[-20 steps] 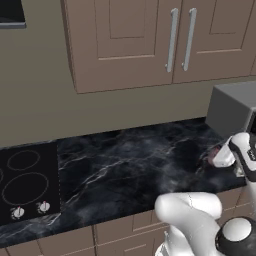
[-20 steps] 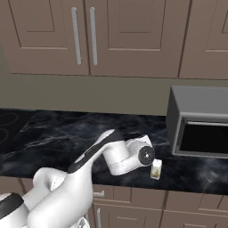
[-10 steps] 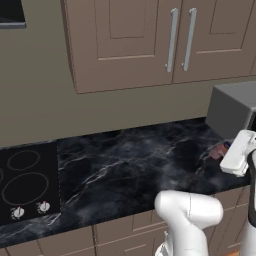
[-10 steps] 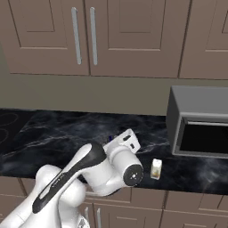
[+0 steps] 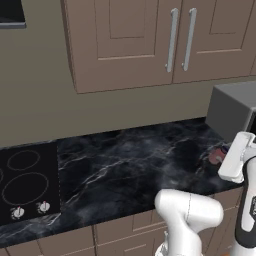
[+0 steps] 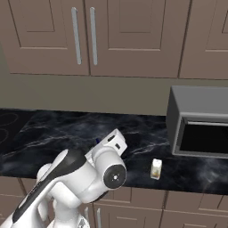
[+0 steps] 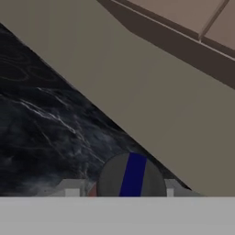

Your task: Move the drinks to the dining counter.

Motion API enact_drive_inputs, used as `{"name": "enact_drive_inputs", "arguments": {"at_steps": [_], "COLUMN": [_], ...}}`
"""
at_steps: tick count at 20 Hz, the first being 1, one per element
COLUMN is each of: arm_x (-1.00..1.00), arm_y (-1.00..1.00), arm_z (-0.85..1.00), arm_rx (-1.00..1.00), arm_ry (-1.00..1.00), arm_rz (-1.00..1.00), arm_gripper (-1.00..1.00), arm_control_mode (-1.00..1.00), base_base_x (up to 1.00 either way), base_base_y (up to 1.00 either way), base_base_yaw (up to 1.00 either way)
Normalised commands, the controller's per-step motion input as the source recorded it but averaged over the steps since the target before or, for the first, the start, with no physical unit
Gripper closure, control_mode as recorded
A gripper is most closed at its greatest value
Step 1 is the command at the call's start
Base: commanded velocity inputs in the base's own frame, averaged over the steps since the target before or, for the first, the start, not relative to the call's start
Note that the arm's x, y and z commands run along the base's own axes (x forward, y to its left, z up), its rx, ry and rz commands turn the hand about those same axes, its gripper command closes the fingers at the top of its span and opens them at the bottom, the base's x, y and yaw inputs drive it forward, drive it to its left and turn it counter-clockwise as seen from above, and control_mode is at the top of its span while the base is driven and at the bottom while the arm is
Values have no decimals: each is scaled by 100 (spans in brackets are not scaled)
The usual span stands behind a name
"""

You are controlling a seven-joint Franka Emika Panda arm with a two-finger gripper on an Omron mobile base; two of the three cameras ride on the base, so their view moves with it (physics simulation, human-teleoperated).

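1. Black, white-veined marble worktop (image 5: 125, 165) lies glossy and flat under brown panelled wall cabinets (image 6: 133, 35).
2. Grey boxy toaster oven (image 6: 198, 122) stands at its right end.
3. My pincer (image 7: 121, 190) grasps the small reddish can with a grey, blue-striped top (image 7: 132, 176), lifted above the worktop.
4. Cream-white carton (image 6: 156, 168) stands upright near the oven; no writing is readable.

A black, white-veined marble worktop (image 5: 125, 165) runs under brown wall cabinets (image 5: 150, 40) with long metal handles (image 6: 76, 35). A black cooktop (image 5: 25, 182) with two knobs (image 5: 44, 206) is set into its left end. A grey toaster oven (image 6: 200, 122) stands at the right end.
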Motion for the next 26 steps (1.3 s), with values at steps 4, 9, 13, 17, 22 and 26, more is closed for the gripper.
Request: {"name": "enact_drive_inputs", "arguments": {"at_steps": [4,9,13,17,22,26], "arm_x": [0,0,0,0,0,0], "arm_y": [0,0,0,0,0,0], "arm_z": [0,0,0,0,0,0], "arm_rx": [0,0,0,0,0,0], "arm_ry": [0,0,0,0,0,0], "arm_rz": [0,0,0,0,0,0], "arm_gripper": [100,100,100,100,100,100], "arm_control_mode": [-100,100,100,100,100,100], "base_base_x": [0,-4,-41,-54,-59,-56], "base_base_y": [0,0,0,0,0,0], "base_base_yaw": [0,0,0,2,11,21]}}
